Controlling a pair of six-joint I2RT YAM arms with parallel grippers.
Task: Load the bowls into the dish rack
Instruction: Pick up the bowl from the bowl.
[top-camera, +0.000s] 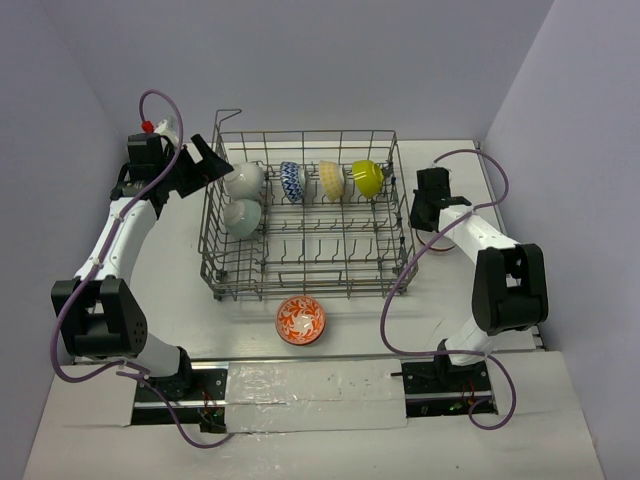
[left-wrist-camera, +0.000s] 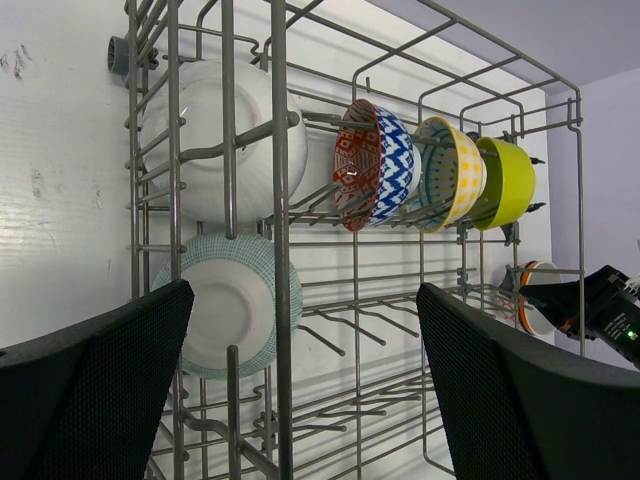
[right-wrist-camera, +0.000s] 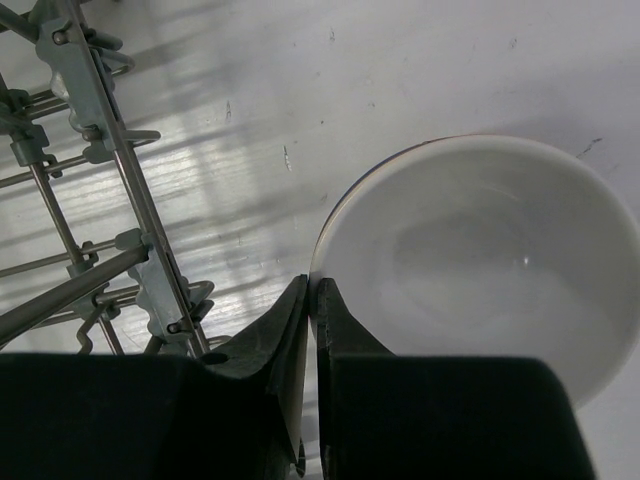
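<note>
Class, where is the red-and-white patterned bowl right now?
In the top external view, the round red-and-white patterned bowl sits upright on the white table, just outside the near side of the grey wire dish rack, roughly mid-width.

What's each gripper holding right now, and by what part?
Right gripper pinches the white bowl by its rim; left gripper is open, holding nothing.

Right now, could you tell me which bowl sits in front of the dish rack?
The red-and-white bowl, upright on the table; the five in the dish rack stand on edge.
</note>
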